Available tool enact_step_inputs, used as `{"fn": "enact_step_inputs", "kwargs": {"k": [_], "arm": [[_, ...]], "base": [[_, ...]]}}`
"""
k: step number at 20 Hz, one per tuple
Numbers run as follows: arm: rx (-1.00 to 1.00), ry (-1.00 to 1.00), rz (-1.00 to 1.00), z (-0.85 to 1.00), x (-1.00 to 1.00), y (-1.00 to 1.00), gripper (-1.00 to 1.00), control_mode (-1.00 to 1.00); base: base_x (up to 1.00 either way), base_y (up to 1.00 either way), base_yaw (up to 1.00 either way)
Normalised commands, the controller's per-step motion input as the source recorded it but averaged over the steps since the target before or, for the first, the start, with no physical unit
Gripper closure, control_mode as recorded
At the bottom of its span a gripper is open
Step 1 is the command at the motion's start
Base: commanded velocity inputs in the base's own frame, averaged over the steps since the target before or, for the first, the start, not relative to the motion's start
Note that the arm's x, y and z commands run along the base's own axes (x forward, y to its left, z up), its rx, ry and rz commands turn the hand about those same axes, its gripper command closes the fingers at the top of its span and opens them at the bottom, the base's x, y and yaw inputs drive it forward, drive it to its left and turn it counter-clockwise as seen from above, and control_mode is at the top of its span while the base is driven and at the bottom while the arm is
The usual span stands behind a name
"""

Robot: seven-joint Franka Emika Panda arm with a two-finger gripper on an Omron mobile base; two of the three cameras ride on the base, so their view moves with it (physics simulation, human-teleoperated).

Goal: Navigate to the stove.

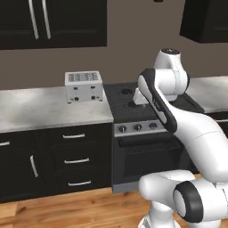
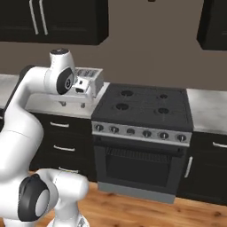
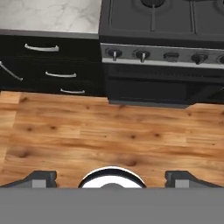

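Note:
The stove (image 2: 142, 133) is a wide black gas range with dark burner grates, a silver knob strip and an oven door with a bar handle. It stands straight ahead, between two runs of counter. In the left base view my arm covers the right part of the stove (image 1: 133, 133). The hand view looks down at the stove (image 3: 162, 57) front and the wood floor before it. My gripper (image 3: 111, 179) is open, its fingertips (image 3: 43, 178) far apart with nothing between them. It hangs in the air above the floor, short of the oven door.
A boxy silver slot toaster (image 1: 83, 86) sits on the marble counter (image 1: 35, 109) just left of the range. Black drawers (image 1: 73, 156) run below that counter. Another counter (image 2: 208, 111) lies to the right. Dark upper cabinets (image 1: 53, 22) hang above. Wood floor (image 3: 109, 131) lies ahead.

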Motion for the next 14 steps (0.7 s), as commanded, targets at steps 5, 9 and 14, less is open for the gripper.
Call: {"fn": "enact_step_inputs", "kwargs": {"k": [5,9,14], "arm": [[0.0,0.0,0.0,0.0,0.0,0.0,-1.0,1.0],[0.0,0.0,0.0,0.0,0.0,0.0,-1.0,1.0],[0.0,0.0,0.0,0.0,0.0,0.0,-1.0,1.0]], "base": [[0.38,-1.0,-0.1],[0.31,-0.57,-0.02],[0.44,0.0,0.0]]}}
